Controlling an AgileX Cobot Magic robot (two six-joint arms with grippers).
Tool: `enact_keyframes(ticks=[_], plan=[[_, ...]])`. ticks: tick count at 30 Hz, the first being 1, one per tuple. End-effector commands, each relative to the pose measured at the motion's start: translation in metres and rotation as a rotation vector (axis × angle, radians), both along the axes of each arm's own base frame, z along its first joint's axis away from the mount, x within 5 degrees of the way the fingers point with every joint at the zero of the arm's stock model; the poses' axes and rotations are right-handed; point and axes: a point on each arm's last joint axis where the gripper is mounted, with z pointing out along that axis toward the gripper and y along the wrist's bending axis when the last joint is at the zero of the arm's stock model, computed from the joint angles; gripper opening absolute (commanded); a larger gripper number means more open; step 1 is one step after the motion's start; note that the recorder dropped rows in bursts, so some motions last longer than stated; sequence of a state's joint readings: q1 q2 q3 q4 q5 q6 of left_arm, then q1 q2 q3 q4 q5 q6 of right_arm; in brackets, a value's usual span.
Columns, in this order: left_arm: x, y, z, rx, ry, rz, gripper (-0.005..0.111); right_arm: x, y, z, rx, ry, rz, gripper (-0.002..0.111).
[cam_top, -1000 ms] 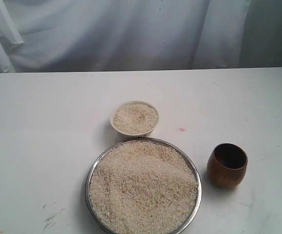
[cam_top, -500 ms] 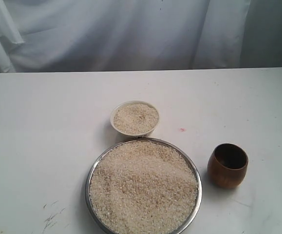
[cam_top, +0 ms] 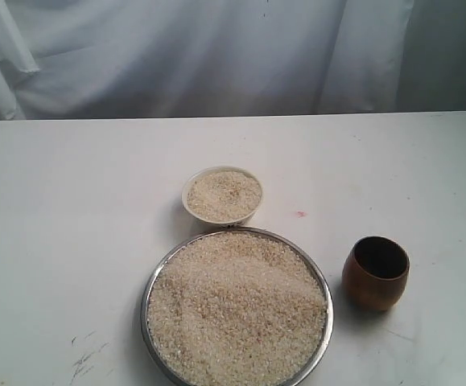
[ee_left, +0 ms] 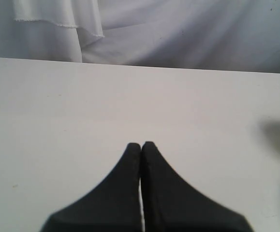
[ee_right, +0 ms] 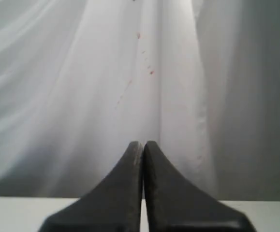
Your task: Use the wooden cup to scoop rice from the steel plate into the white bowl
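While the left gripper [ee_left: 141, 144] and the right gripper [ee_right: 142, 143] each have their fingers [ee_left: 125, 183] pressed together on nothing, the steel plate [cam_top: 145, 310], heaped with rice [cam_top: 237, 310], sits on the bench [cam_top: 72, 201]. The white bowl [cam_top: 187, 198], also holding rice, stands just behind it, and the wooden cup [cam_top: 375, 281] stands upright to its right, apart.

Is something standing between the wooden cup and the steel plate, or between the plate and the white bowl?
Nothing visible does. Only bare table lies between the wooden cup and the steel plate; the white bowl stands close beside the plate's rim.
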State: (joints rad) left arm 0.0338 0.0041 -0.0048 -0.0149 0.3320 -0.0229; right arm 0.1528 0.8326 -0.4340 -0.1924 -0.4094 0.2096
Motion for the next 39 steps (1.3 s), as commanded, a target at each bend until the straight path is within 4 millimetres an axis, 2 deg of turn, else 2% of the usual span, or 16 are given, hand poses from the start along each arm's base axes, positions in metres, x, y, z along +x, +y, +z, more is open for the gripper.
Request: enact_keyframes(ticks=[1,4,7,12,19,21,23,27,29,32,39], plan=[[0.000,0.000,0.000,0.001,-0.013,0.002,0.000,0.004,0.017,-0.052,-0.061,0.128,0.149,0.000],[0.000,0.000,0.000,0.001,-0.013,0.002,0.000,-0.006,0.020,-0.089,-0.036,0.191,0.200,0.000],[0.000,0.000,0.000,0.001,-0.013,0.002,0.000,-0.015,0.020,-0.109,0.018,0.201,0.212,0.000],[0.000,0.000,0.000,0.001,-0.013,0.002,0.000,-0.018,0.018,-0.126,-0.005,0.304,0.194,0.000],[0.000,0.000,0.000,0.001,-0.013,0.002,0.000,-0.023,0.022,-0.135,-0.047,0.400,0.251,0.002],[0.000,0.000,0.000,0.001,-0.013,0.002,0.000,-0.027,0.026,-0.140,-0.101,0.447,0.317,0.008],[0.000,0.000,0.000,0.001,-0.013,0.002,0.000,-0.029,0.027,-0.142,-0.084,0.482,0.336,0.016],[0.000,0.000,0.000,0.001,-0.013,0.002,0.000,-0.032,0.031,-0.142,-0.099,0.482,0.389,0.049],[0.000,0.000,0.000,0.001,-0.013,0.002,0.000,-0.032,0.031,-0.142,-0.088,0.486,0.385,0.061],[0.000,0.000,0.000,0.001,-0.013,0.002,0.000,-0.030,0.027,-0.144,-0.051,0.528,0.331,0.067],[0.000,0.000,0.000,0.001,-0.013,0.002,0.000,-0.031,0.026,-0.148,-0.175,0.525,0.338,0.068]])
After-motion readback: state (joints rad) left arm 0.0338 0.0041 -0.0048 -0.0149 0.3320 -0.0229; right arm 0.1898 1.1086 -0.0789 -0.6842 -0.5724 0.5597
